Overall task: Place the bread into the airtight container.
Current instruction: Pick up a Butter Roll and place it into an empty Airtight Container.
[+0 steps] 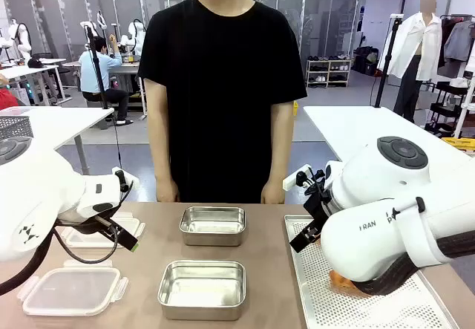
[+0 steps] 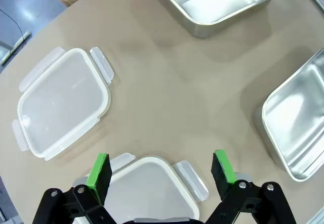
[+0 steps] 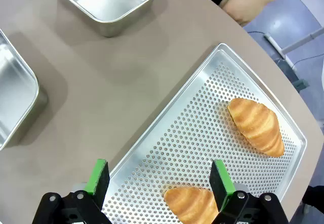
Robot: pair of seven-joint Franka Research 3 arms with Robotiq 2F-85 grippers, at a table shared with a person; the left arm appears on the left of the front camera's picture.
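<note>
Front view: logging two lidless steel boxes at centre frame, far container (image 1: 213, 225) and near container (image 1: 202, 290), likely staged open for loading. Also logging a clip lid (image 1: 70, 290) at lower left and a perforated tray (image 1: 319, 310) at lower right, apparently separating the lid side from the bread side. Left wrist view: reading left gripper (image 2: 161, 169) as spread wide and gripping nothing, hanging over a second lid (image 2: 147, 191) at bottom centre, probably parked clear of the loading path. Right wrist view: reading right gripper (image 3: 159, 178) as wide open and empty, poised above the tray. Locating nearer croissant (image 3: 192, 204) just beside one pad at bottom frame and farther croissant (image 3: 255, 125) at right, both on the tray; judging the nearer as pick target. Noting person's hand (image 3: 248, 1) at upper right, off the tray.
</note>
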